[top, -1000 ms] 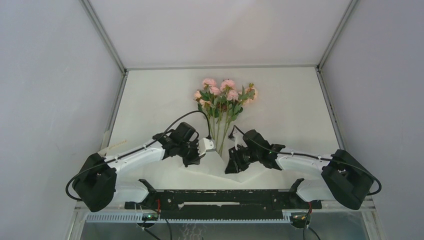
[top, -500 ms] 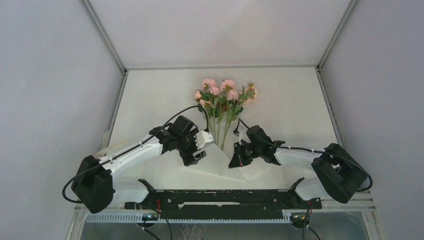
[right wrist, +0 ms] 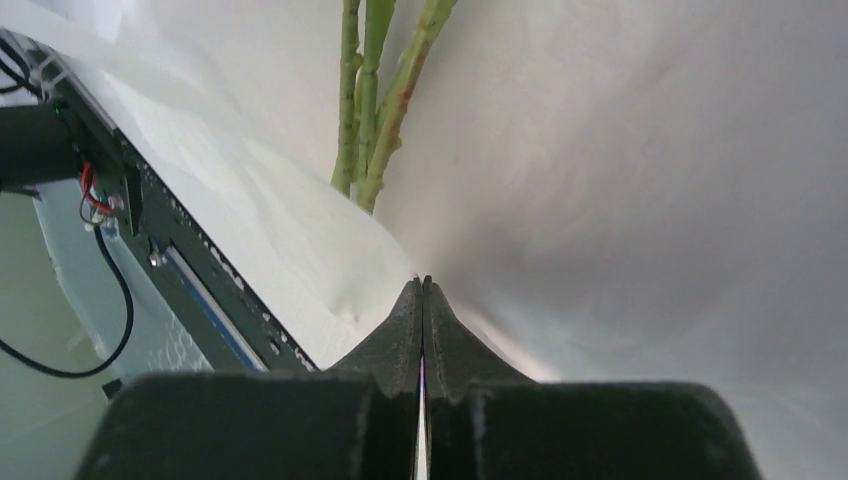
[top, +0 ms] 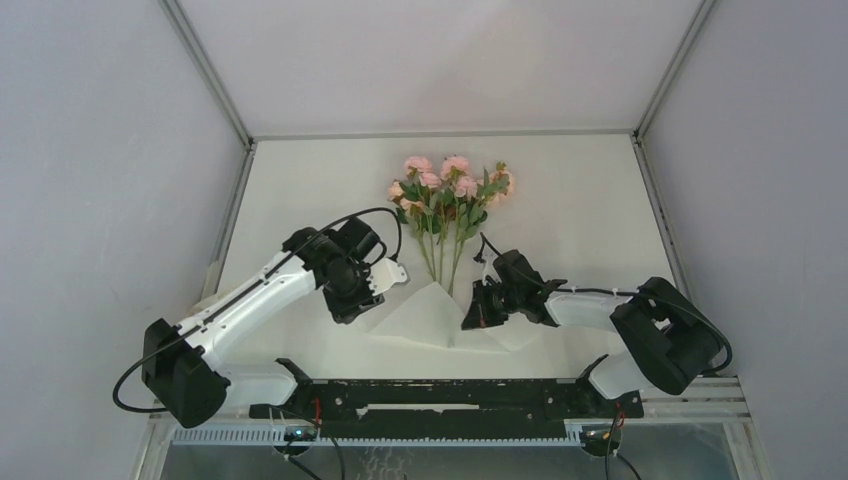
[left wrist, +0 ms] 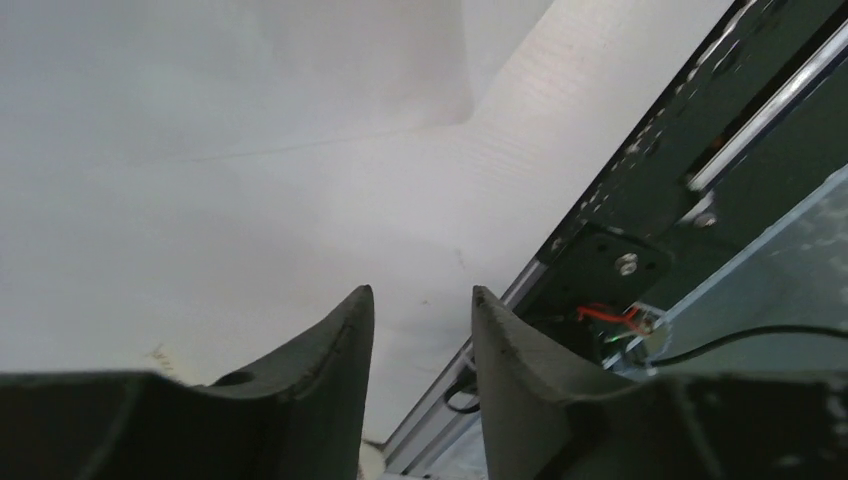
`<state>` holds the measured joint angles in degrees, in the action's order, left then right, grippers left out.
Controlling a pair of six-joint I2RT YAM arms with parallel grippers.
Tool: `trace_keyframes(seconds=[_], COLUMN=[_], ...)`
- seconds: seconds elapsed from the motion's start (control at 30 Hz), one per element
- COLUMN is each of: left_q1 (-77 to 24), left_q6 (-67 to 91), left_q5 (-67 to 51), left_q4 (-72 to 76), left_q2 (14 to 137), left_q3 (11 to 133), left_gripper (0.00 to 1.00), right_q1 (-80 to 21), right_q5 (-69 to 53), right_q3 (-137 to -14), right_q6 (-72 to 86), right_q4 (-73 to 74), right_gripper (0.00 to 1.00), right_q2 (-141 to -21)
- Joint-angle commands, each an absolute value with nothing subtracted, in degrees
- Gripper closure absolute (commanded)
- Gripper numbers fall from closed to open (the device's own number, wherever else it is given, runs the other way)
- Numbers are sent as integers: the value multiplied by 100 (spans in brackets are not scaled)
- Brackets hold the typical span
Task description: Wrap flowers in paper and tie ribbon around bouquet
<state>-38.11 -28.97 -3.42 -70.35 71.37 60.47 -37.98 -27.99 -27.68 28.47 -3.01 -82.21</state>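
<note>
The flowers (top: 450, 190) are pale-pink roses with green leaves, lying at mid-table with heads far and stems near. Their green stems (right wrist: 375, 110) run down into the folded white paper (top: 425, 318). My right gripper (top: 474, 312) is at the paper's right fold. In the right wrist view its jaws are pressed together at the tips (right wrist: 422, 284), shut on the paper (right wrist: 620, 150), which rises to their left. My left gripper (top: 352, 312) hangs left of the paper, apart from it. It is open (left wrist: 421, 300) with nothing between its fingers, and the paper (left wrist: 250, 110) lies beyond them. The ribbon is partly in view at the table's left edge.
The black frame rail (top: 440, 395) runs along the near edge and also shows as a dark rail (left wrist: 650, 200) close to the left fingers. Grey enclosure walls stand left, right and behind. A black cable (top: 370, 215) arcs over the left wrist.
My left gripper opened, let go of the paper and drew back to the left. My right gripper shut on the paper's right fold and moved slightly away from the rail.
</note>
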Motion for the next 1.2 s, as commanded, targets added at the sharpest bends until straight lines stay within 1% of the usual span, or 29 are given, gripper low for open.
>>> trace_keyframes(seconds=[0.0,0.1,0.3,0.4,0.53,0.67,0.83,0.87,0.97,1.13,1.17], left_q1=[-3821,-3994,-4490,-4566,-4559,-4328,-3764,-3747,-3751,-3768,-3782], left_q6=[-2328,-2082,-1873,-1641,-1444,-1164,-740,-726,-647,-658,-669], left_q5=[-1002,-1581,-2459,-2803,-2505,-1954,-2082,-2162,-2461,-2631,-2638], left_q4=[-6492,-5624,-4105,-3450,-2436,-1561,-1288,-1296,-1286,-1238,-1230], left_q2=[7173,7278,7758,8055,8455,8878,9355,9408,9518,9411,9376], left_q3=[6349,6229,5742,5627,5260,4960,4968,4975,4896,4765,4743], left_gripper=[58,63,66,66,68,71,73,73,73,74,74], right_q1=[-3719,-3718,-3700,-3701,-3709,-3709,-3670,-3665,-3616,-3695,-3756], right_q5=[-2445,-2358,-2100,-2079,-2057,-1992,-1680,-1664,-1536,-732,-606], right_q3=[-2813,-2812,-2825,-2877,-2925,-3124,-3190,-3186,-3330,-4016,-4143], right_q6=[3191,3325,3431,3586,3716,3679,3583,3570,3435,3048,3013], right_q4=[-716,-596,-209,-97,-30,544,1035,1077,1356,2462,2582], right_gripper=[100,100,100,100,100,100,100,97,82,58,56], right_q2=[-8266,-8195,-7937,-7850,-7787,-7761,-7519,-7508,-7517,-7250,-7177])
